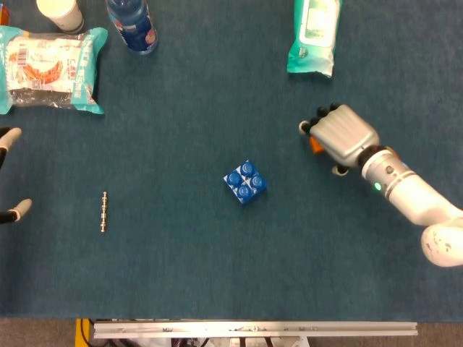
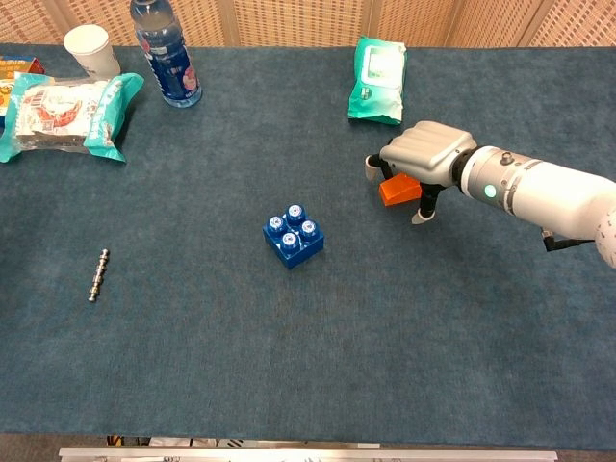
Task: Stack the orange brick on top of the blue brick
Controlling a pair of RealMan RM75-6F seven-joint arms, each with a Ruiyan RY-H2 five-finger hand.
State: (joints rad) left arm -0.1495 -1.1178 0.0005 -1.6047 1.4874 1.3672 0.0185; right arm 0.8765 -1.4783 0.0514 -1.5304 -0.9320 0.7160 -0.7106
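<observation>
The blue brick (image 1: 245,182) (image 2: 294,236) sits studs up near the middle of the blue cloth. To its right, my right hand (image 1: 337,136) (image 2: 423,159) is cupped over the orange brick (image 1: 315,144) (image 2: 398,191). Its fingers curl down the brick's left side and its thumb presses the right side. Only a sliver of orange shows in the head view, and the brick's stud is hidden. The brick lies about a hand's width right of the blue one. Of my left hand (image 1: 10,136), only spread fingertips show at the left edge of the head view, holding nothing.
A wet-wipes pack (image 1: 314,35) (image 2: 377,65) lies behind the right hand. At the back left are a snack bag (image 1: 49,66) (image 2: 67,108), a water bottle (image 2: 164,53) and a white cup (image 2: 89,46). A small metal rod (image 1: 104,211) (image 2: 97,274) lies at the left.
</observation>
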